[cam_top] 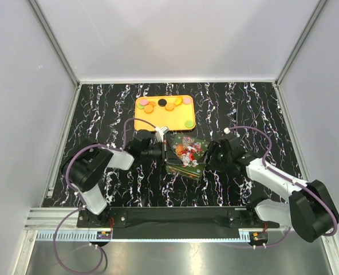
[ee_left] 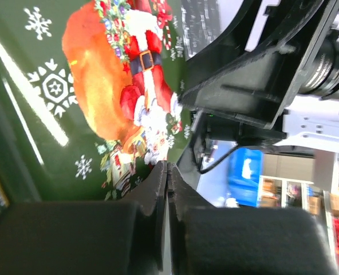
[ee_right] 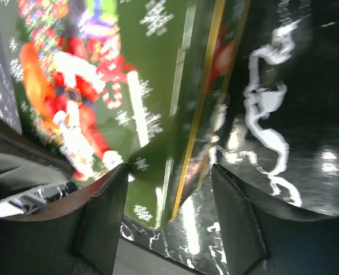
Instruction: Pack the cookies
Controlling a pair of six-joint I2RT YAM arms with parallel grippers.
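The cookies (cam_top: 149, 108) are small flat discs, mostly orange with a black, a pink and a green one, lying on a yellow tray (cam_top: 170, 118) at the back centre. A green Christmas box with a Santa picture (cam_top: 186, 150) sits between my grippers. My left gripper (cam_top: 165, 148) is at the box's left edge. In the left wrist view it (ee_left: 168, 172) is shut on nothing, its tips against the Santa lid (ee_left: 55, 86). My right gripper (cam_top: 209, 156) is open at the box's right side. In the right wrist view it (ee_right: 169, 172) straddles a gold-rimmed corner of the box (ee_right: 158, 69).
The table is black marble-patterned (cam_top: 244, 109) with white walls around it. The tray lies just behind the box. The right gripper's black body (ee_left: 261, 74) fills the right of the left wrist view. Both arm cables arch over the table sides.
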